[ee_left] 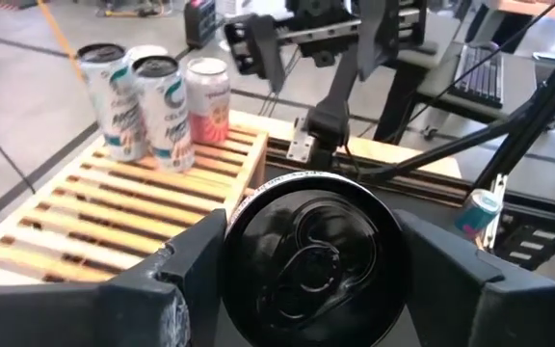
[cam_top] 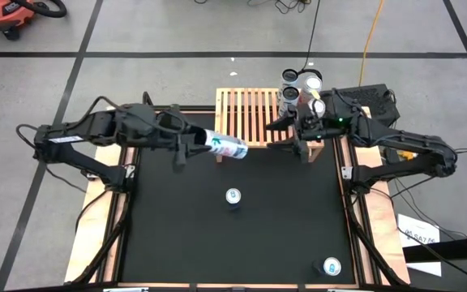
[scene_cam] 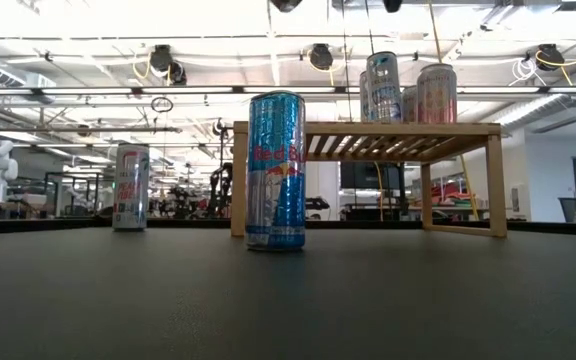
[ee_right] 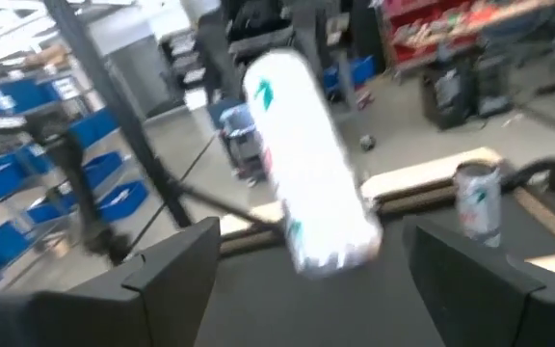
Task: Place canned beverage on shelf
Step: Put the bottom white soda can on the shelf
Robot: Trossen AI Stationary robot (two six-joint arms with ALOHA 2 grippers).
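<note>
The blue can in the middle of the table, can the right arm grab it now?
Probably yes. The right gripper is open and empty by the shelf, and nothing stands between it and the blue can. The left gripper, holding a white can, reaches in beside the shelf.

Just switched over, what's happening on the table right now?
The left gripper holds a white can on its side in the air, beside the shelf. A few cans already stand on the shelf's right end. The right gripper waits open beside them. Three cans remain on the mat.
</note>
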